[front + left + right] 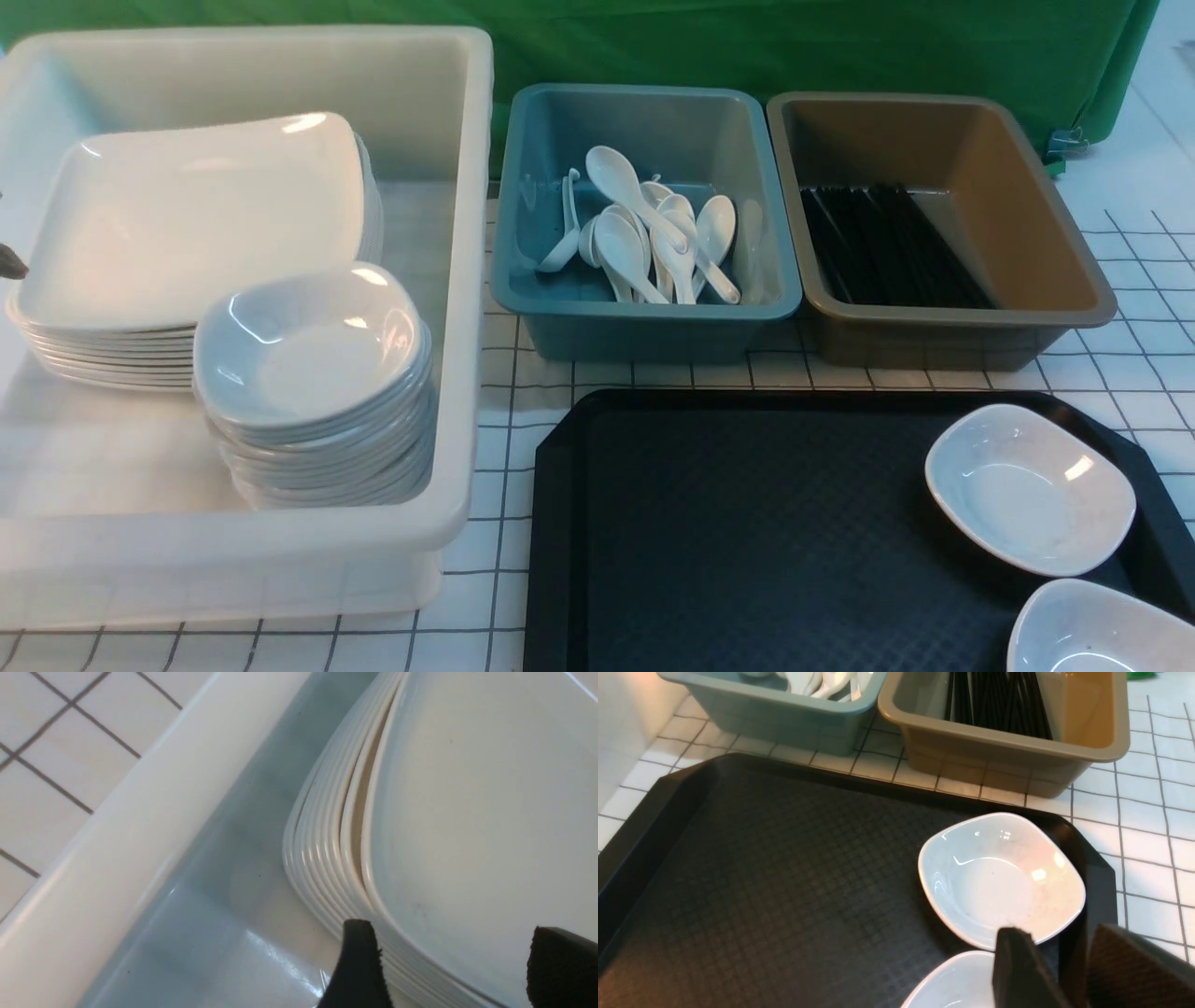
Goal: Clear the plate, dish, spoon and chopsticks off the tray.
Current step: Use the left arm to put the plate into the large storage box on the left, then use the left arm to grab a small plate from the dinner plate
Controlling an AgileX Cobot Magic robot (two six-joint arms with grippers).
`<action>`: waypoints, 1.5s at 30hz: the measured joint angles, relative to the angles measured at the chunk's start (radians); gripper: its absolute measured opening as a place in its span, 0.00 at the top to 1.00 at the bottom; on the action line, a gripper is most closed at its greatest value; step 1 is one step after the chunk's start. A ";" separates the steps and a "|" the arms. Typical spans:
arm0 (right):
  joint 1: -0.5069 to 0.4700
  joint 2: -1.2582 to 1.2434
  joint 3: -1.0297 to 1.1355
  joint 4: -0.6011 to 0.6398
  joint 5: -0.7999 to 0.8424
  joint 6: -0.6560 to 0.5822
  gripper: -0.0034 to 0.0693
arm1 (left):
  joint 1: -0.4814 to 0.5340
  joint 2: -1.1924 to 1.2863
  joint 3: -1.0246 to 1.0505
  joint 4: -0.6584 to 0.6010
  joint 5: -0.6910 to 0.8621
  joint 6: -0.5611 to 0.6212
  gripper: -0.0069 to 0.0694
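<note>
Nearly done: left hand (448, 933) released above the stacked plate (467, 812); two dishes (1001, 879) just ahead of the parted, empty right hand (1057, 938) are left on the tray (761, 868).

1 blk tray (747, 541), 2 dishes (1027, 485) (1092, 635) on it, 3 bins (467, 280) (644, 336) (934, 341), 2 crockery stacks (187, 224) (308, 373).

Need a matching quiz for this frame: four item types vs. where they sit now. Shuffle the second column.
Items:
1. large square plates
2. spoons
3. chopsticks
4. unstacked small bowls

Places:
A. black tray
B. brown bin
C. white tub
D. teal bin

Pairs: 1-C, 2-D, 3-B, 4-A
</note>
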 joint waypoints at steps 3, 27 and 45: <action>0.000 0.000 0.000 0.000 0.000 0.000 0.62 | 0.000 0.000 -0.021 0.009 0.047 0.013 0.28; 0.000 0.030 -0.159 -0.126 0.228 0.060 0.94 | -0.713 0.046 -0.407 0.007 0.567 0.017 0.86; 0.000 0.030 -0.253 -0.189 0.360 0.109 0.93 | -1.330 0.528 -0.592 -0.001 0.476 -0.031 0.32</action>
